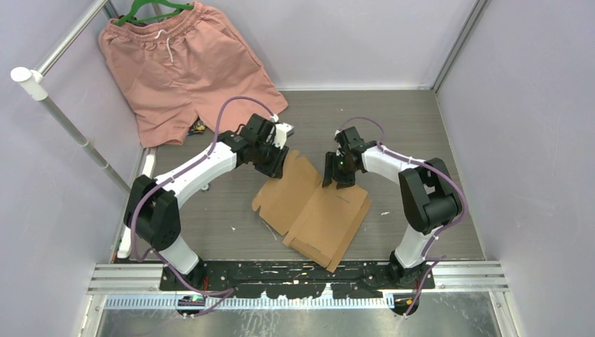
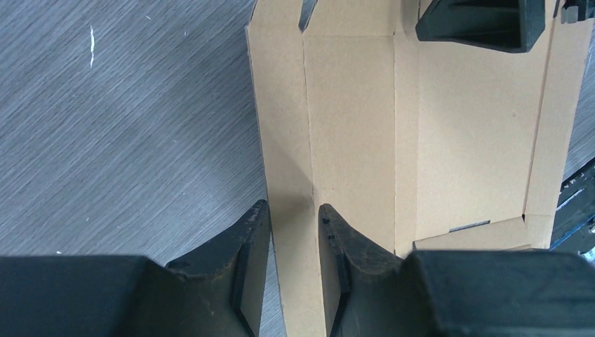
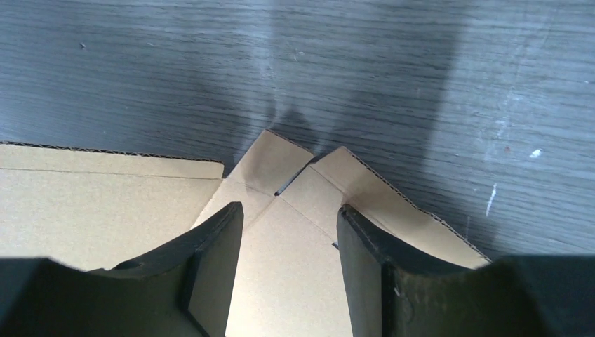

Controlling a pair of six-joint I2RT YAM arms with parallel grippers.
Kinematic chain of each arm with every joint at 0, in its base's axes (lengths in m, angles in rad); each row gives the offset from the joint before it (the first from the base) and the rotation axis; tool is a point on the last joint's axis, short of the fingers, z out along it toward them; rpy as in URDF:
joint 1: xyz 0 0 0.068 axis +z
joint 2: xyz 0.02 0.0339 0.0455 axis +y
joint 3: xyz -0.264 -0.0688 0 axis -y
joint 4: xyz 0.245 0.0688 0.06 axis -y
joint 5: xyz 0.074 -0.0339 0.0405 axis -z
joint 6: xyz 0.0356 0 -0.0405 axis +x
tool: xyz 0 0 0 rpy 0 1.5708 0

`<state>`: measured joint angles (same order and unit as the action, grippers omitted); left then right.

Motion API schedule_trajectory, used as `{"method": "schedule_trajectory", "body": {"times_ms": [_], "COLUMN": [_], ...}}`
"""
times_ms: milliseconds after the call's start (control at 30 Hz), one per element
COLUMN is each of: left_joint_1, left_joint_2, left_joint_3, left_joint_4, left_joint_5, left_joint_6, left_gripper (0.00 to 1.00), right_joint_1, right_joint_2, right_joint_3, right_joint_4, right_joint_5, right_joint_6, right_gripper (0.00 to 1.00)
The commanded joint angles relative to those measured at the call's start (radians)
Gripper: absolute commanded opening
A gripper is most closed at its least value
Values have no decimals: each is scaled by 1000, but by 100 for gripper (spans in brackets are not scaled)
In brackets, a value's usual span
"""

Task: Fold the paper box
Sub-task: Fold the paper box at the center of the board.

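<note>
Slippage is the main risk: the paper box (image 1: 313, 210), a die-cut cardboard sheet with its left panel tilted up, lies loose at the middle of the bench (image 1: 421, 126). The left tool (image 2: 292, 206) hovers at its 11 o'clock edge with jaws narrowly apart. The right tool (image 3: 289, 208), jaws wider, sits over the notched tabs (image 3: 281, 168) at 1 o'clock. Neither clamps anything. An uneven push could skate or twist the sheet, or crease it off the score.

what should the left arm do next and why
Probably lower the left gripper and close on the narrow side flap of the paper box, to lift it at its crease: the sheet's left panel is tilted up and the open jaws hang over that flap.
</note>
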<state>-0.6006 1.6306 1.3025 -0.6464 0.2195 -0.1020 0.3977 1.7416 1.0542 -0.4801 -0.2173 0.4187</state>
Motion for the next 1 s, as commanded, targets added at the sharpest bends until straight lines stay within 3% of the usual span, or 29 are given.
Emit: {"method": "schedule_trajectory", "body": {"times_ms": [0,533,967], "left_joint_1": [3,22,23], "left_joint_2": [-6,12,41], "left_joint_3": [3,-21,-73], "left_joint_4": [45,45,65], "left_joint_5": [34,215,249], "left_joint_6": [-5,-27,-158], "left_gripper": [33,33,36], "right_joint_1": [1,2,0], "right_joint_2": [-9,61,74], "right_joint_3": [-26,-66,-90], "right_joint_4": [70,139,169], "right_joint_5": [-35,-35,-28], "right_joint_6": [22,51,86], "right_gripper": [57,55,55]}}
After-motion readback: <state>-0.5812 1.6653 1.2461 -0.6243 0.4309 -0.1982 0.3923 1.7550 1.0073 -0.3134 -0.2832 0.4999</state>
